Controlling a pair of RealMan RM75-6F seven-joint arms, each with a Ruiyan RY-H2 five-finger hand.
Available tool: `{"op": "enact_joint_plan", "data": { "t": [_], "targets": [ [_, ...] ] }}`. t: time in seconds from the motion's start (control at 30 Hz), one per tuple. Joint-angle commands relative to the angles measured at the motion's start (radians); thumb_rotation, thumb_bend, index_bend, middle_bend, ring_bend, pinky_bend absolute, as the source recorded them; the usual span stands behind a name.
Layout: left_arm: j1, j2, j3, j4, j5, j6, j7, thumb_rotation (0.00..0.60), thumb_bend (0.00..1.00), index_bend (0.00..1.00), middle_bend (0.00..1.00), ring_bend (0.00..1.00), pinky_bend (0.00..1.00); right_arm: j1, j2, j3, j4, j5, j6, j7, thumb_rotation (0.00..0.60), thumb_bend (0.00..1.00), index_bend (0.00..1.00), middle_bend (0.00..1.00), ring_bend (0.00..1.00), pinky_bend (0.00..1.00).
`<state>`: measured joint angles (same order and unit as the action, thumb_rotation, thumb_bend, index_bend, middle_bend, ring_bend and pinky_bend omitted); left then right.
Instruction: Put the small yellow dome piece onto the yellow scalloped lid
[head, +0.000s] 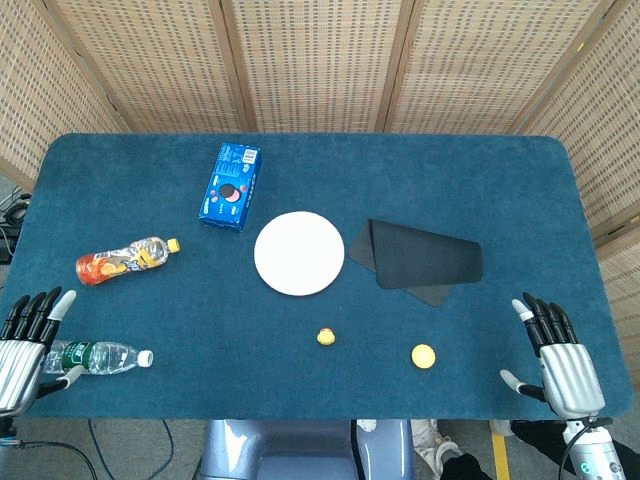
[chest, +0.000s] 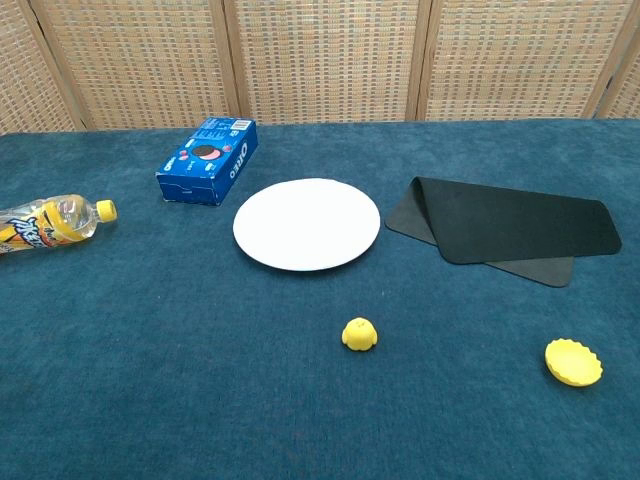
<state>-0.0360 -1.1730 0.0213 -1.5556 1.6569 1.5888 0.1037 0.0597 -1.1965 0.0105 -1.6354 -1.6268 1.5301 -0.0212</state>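
The small yellow dome piece (head: 326, 337) (chest: 359, 334) sits on the blue cloth near the table's front middle. To its right lies the yellow scalloped lid (head: 423, 355) (chest: 573, 362), flat on the cloth and apart from the dome. My left hand (head: 28, 345) hovers at the front left edge with fingers spread and nothing in it. My right hand (head: 557, 356) is at the front right edge, fingers apart and empty, a short way right of the lid. The chest view shows neither hand.
A white plate (head: 299, 253) (chest: 306, 223) lies mid-table. A folded black mat (head: 417, 260) (chest: 505, 229) is to its right. A blue cookie box (head: 230, 186) (chest: 207, 160) stands at the back left. An orange drink bottle (head: 125, 260) (chest: 45, 224) and a clear water bottle (head: 98, 356) lie at left.
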Motion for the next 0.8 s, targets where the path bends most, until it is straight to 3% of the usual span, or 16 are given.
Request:
{"op": "enact_joint_plan", "data": {
  "t": [0.03,0.8],
  "targets": [
    [0.001,0.0,0.0,0.0,0.001,0.001,0.0,0.6,0.11,0.0,0.0,0.0,0.0,0.0,0.0,-0.001,0.001,0.0,-0.001,0.0,0.6,0.09,0.0,0.0,0.0,0.0],
    [0.002,0.003,-0.002,-0.002,0.001,0.009,-0.001,0.6,0.11,0.0,0.0,0.0,0.0,-0.001,0.017,-0.004,-0.013,0.003,-0.007,0.016,0.6,0.09,0.03,0.0,0.0,0.0]
  ]
}}
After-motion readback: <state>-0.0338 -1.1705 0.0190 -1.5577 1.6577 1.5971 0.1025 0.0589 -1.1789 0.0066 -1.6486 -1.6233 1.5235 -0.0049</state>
